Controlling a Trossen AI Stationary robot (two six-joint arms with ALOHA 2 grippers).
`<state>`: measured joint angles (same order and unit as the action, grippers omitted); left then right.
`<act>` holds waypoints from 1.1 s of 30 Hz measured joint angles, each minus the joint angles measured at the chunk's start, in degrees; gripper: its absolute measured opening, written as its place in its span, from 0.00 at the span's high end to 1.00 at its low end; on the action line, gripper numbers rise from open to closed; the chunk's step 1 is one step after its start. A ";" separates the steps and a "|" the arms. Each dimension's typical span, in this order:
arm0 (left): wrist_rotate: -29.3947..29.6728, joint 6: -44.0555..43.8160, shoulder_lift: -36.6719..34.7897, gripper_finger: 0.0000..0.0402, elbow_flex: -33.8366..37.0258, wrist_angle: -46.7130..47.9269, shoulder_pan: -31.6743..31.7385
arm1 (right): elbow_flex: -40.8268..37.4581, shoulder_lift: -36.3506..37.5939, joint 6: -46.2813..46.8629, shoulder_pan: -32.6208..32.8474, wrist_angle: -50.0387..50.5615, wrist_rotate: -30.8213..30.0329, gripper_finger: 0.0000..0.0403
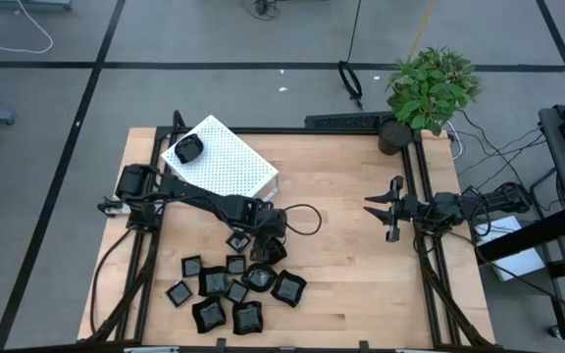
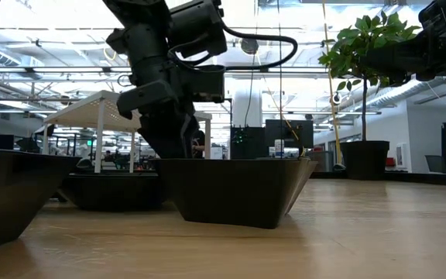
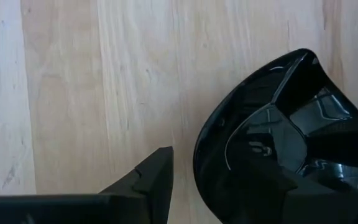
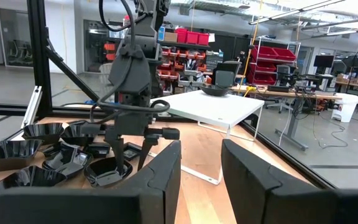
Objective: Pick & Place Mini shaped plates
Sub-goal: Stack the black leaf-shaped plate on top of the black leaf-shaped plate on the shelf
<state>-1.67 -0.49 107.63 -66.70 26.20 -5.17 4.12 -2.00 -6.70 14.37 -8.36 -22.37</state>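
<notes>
Several glossy black mini plates point(image 1: 226, 289) lie clustered on the wood near the table's near edge. My left gripper point(image 1: 266, 257) is open and points down at the cluster's far right side, over a scalloped plate point(image 3: 291, 124). One finger point(image 3: 157, 177) stands on the wood outside that plate's rim, with bare wood between them. The other finger is over the dish's inside. The right wrist view shows this gripper point(image 4: 132, 163) low over the plate point(image 4: 107, 174). My right gripper point(image 1: 381, 208) waits open at the table's right side, above the wood. My left gripper straddles the far rim of the scalloped plate from above, one finger outside and one over the inside. The outside finger is clear of the rim. Whether the inside finger touches the dish, I cannot tell. The plate rests flat on the table.
A white perforated box point(image 1: 229, 167) stands at the far left of the table with one black plate point(image 1: 186, 149) on top. A potted plant point(image 1: 430, 83) stands at the far right corner. Black frame rails point(image 1: 425, 196) run along the table's edges. Bare wood point(image 1: 346, 265) lies between the arms.
</notes>
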 joint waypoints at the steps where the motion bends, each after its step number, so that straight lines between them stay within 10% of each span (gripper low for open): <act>1: -0.02 0.00 0.00 0.61 0.00 0.02 0.00 | 0.00 0.00 0.02 -0.02 0.00 0.00 0.75; 14: 0.02 0.02 0.00 0.62 0.00 0.23 0.00 | 0.00 0.00 0.00 0.00 0.00 0.00 0.75; 26: 0.07 0.33 -0.06 0.97 0.00 0.48 0.01 | 0.00 0.00 0.00 0.00 0.00 0.00 0.75; 33: 0.07 0.02 -0.09 0.95 0.00 0.46 0.00 | 0.00 0.00 0.02 -0.02 0.00 0.00 0.75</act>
<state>-1.60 -0.47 107.55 -66.70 26.65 -5.17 4.12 -2.00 -6.68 14.35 -8.36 -22.37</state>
